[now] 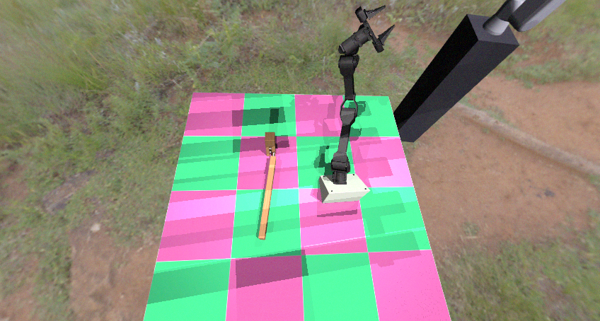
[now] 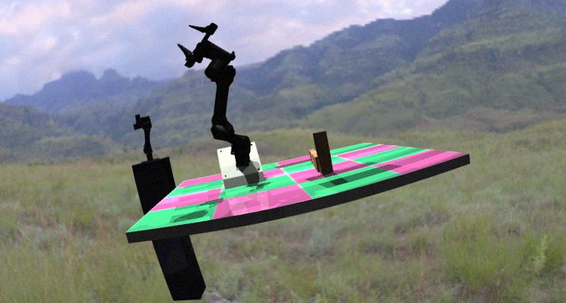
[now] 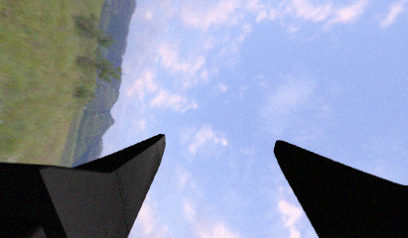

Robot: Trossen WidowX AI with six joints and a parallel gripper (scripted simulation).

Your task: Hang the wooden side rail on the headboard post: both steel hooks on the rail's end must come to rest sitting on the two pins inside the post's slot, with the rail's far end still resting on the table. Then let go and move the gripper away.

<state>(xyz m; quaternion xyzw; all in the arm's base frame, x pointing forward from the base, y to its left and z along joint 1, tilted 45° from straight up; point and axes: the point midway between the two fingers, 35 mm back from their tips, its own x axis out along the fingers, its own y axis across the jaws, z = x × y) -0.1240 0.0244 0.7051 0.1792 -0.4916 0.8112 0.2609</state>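
A long light wooden side rail (image 1: pixel 267 191) lies on the checkered table (image 1: pixel 337 284), its far end meeting the dark brown headboard post (image 1: pixel 269 142) (image 2: pixel 322 152). Small steel hooks (image 1: pixel 272 151) show where the rail's end sits at the post; I cannot tell whether they rest on the pins. In the exterior view only the rail's end (image 2: pixel 314 159) shows beside the upright post. My gripper (image 1: pixel 383 18) (image 2: pixel 191 38) (image 3: pixel 219 143) is open and empty. It is raised high above the table, far from the rail, pointing up at the sky.
The arm's white base (image 1: pixel 342 188) (image 2: pixel 234 165) stands on the table to the right of the rail. A black camera stand (image 1: pixel 454 73) (image 2: pixel 159 189) leans beside the table's edge.
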